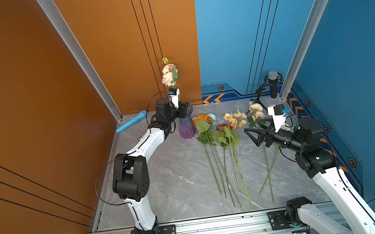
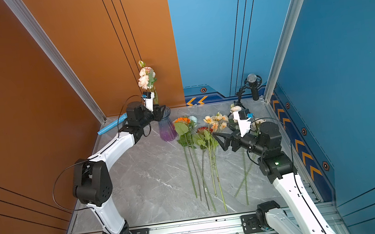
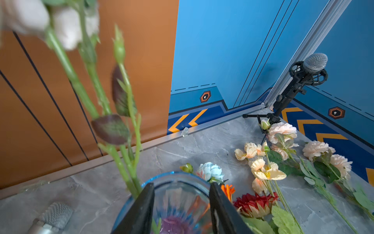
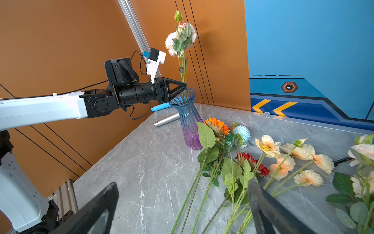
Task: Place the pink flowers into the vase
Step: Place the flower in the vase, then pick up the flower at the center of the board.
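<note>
One stem of the pink flowers (image 1: 169, 75) (image 2: 146, 78) (image 4: 180, 38) stands upright in the vase (image 1: 187, 127) (image 2: 167, 131) (image 4: 190, 125), leaning on the rim (image 3: 162, 176). My left gripper (image 1: 185, 109) (image 2: 161, 111) (image 3: 181, 185) hovers just over the vase mouth, open; the stem (image 3: 121, 162) passes outside one finger, with nothing between the jaws. Two more pink flowers (image 1: 256, 111) (image 2: 236, 108) (image 3: 283, 129) (image 4: 362, 150) lie at the table's right. My right gripper (image 1: 251, 138) (image 2: 220, 142) (image 4: 182, 184) hangs wide open above the lying stems, holding nothing.
Between vase and right gripper lie an orange bloom (image 1: 202, 118), a white-blue bloom (image 4: 241, 132), a red bloom (image 4: 251, 162) and a peach spray (image 1: 234, 118). A blue microphone (image 1: 131, 124) and a silver one (image 4: 167, 120) lie to the left of the vase. A black stand microphone (image 1: 273, 84) fills the back right corner.
</note>
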Controlling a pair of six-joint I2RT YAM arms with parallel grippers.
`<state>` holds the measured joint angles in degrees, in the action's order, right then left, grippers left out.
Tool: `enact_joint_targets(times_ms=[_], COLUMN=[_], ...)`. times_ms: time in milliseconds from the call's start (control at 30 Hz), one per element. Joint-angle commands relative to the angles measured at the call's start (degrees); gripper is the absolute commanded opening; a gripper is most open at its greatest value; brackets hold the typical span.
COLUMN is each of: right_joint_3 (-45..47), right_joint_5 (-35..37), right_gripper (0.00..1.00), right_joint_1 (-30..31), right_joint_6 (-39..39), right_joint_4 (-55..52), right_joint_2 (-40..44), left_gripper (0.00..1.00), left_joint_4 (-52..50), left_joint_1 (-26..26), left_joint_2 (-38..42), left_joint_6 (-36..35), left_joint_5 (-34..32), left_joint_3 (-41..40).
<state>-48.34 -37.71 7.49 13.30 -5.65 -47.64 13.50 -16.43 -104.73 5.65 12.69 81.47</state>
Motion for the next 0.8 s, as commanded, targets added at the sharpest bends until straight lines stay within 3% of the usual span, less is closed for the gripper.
enact_joint_targets(times_ms=[0, 133, 300, 567, 767], right_joint_3=[-1.6, -1.9, -4.3, -10.2, -14.0], right_joint_5=[6.4, 21.1, 33.0, 38.1, 38.0], right_gripper=[1.0, 1.0, 1.0, 0.97, 0.76], right_joint_1=[-0.4, -0.6, -0.9, -1.8, -2.3], right_joint_6=[-0.5, 4.0, 5.7, 7.8, 8.4], right_joint_4=[-2.9, -6.2, -12.0, -22.3, -26.6], right_joint_2=[-0.6, -1.3, -3.6, -14.1, -26.9], left_gripper=[0.5, 0.54, 0.6, 0.64, 0.66], left_joint_4=[0.6, 0.5, -0.7, -0.9, -0.9], left_joint_1=[-2.3, -4.9, -7.1, -10.2, -13.0], left_joint_2=[7.1, 12.7, 18.3, 25.0, 29.3], left_joint_6=[-0.6, -2.2, -1.7, 1.4, 2.5], left_joint_5=[-1.9, -2.0, -0.2, 4.0, 6.5], left_joint_3=[-2.8, -6.7, -9.6, -15.7, -18.9])
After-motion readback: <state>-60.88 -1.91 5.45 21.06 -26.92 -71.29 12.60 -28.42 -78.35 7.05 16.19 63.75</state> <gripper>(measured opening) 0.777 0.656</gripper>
